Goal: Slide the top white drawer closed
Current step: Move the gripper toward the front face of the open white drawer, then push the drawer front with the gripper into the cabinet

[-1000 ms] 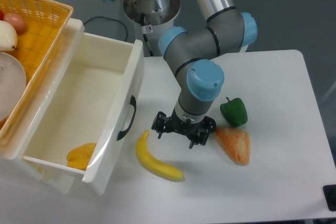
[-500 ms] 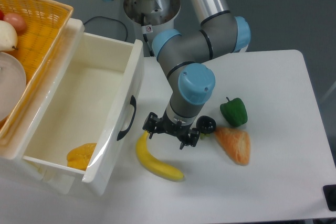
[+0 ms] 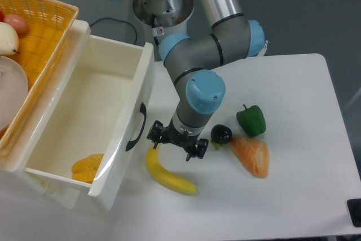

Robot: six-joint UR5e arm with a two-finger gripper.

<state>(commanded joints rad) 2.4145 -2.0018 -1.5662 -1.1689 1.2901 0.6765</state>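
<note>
Top white drawer (image 3: 84, 122) pulled far out over the table's left side, front panel with curved black handle (image 3: 135, 127) facing right; one orange-yellow item (image 3: 87, 167) lying in its near corner. Not yet closed.

Pincer (image 3: 176, 143) now shifted left across the table from a second ago, from near the orange wedge to just beside the drawer front, hovering over the banana's upper tip. Fingers spread wide, holding nothing. Likely lining up to push the front panel leftward; banana close enough to get nudged.

Uncovered by that shift: one small dark round item (image 3: 221, 134), hidden before.

Counted: one banana (image 3: 167, 174) toward the table's (image 3: 293, 196) front edge, one green pepper (image 3: 251, 120), one orange wedge (image 3: 252, 155), one woven yellow basket (image 3: 34, 32) at far left, holding a few items only partly visible.
</note>
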